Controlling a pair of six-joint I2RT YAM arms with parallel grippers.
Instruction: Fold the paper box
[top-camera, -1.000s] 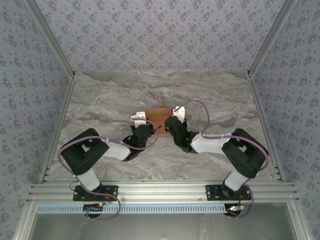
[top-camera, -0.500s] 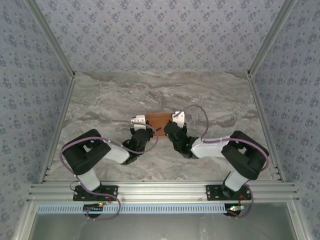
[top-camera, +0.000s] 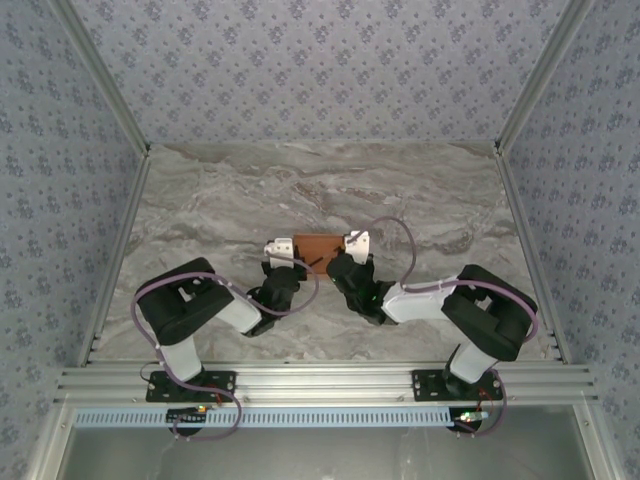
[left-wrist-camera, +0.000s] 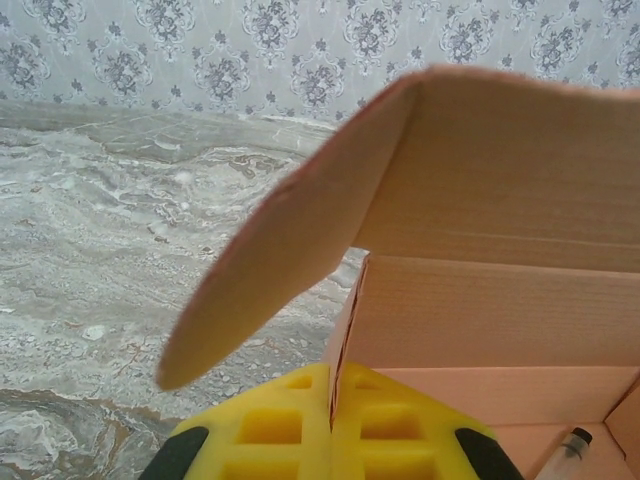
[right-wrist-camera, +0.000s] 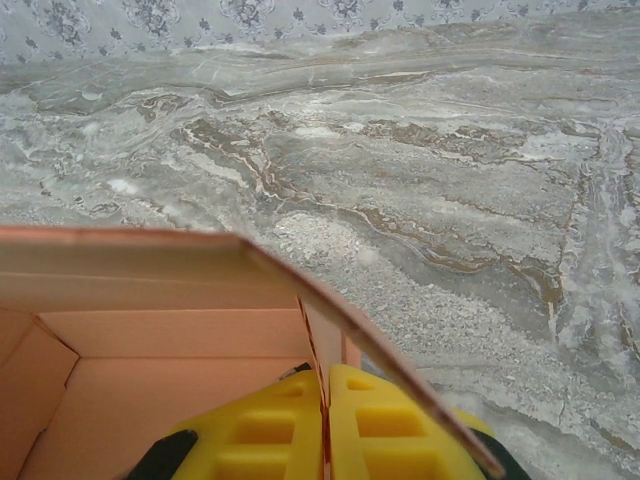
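Mid table (top-camera: 200, 200), close to the arms: box (top-camera: 318, 247) of thin salmon-orange card, half formed. Open on top, walls upright, inside paler and finely ribbed. Left wall pinched between the yellow pads of the left gripper (left-wrist-camera: 332, 395), closed tight on the card edge. Above it, a rounded flap bent up and curling out to the left. Right wall clamped likewise in the right gripper (right-wrist-camera: 325, 400), pads together on the card. Long top flap leaning over the opening there.
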